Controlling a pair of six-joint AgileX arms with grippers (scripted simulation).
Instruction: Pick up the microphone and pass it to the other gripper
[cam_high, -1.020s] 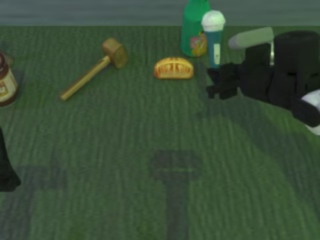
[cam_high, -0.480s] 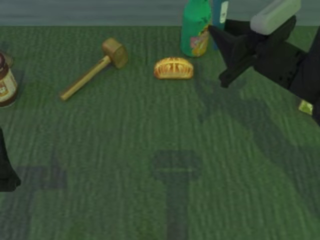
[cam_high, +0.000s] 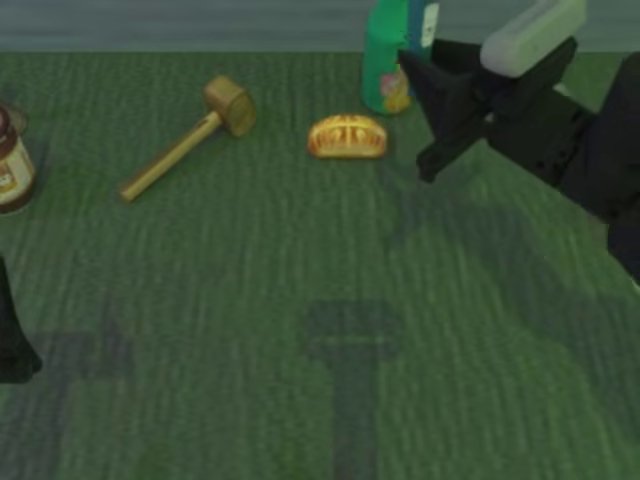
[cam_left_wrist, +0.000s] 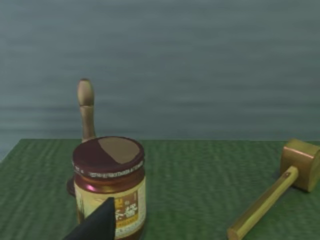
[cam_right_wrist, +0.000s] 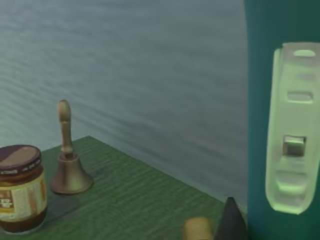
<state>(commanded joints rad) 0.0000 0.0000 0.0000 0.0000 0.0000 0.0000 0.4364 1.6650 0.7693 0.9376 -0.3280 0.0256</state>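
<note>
The microphone hangs above the table at the back right, beside the green bottle; only its teal handle and white switch show there. In the right wrist view the microphone fills one side, upright, its switch plate facing the camera. My right gripper is raised off the table and shut on the microphone, with one black fingertip beside the handle. The other gripper, my left gripper, sits parked at the left edge. A single fingertip shows, with nothing against it.
A green bottle stands right behind the microphone. A bread loaf and a wooden hammer lie along the back. A sauce jar and a bell stand at the far left.
My right gripper closed on the standing microphone, lifted it off the table toward the back, and has now drifted slightly left. The left arm has not moved.
</note>
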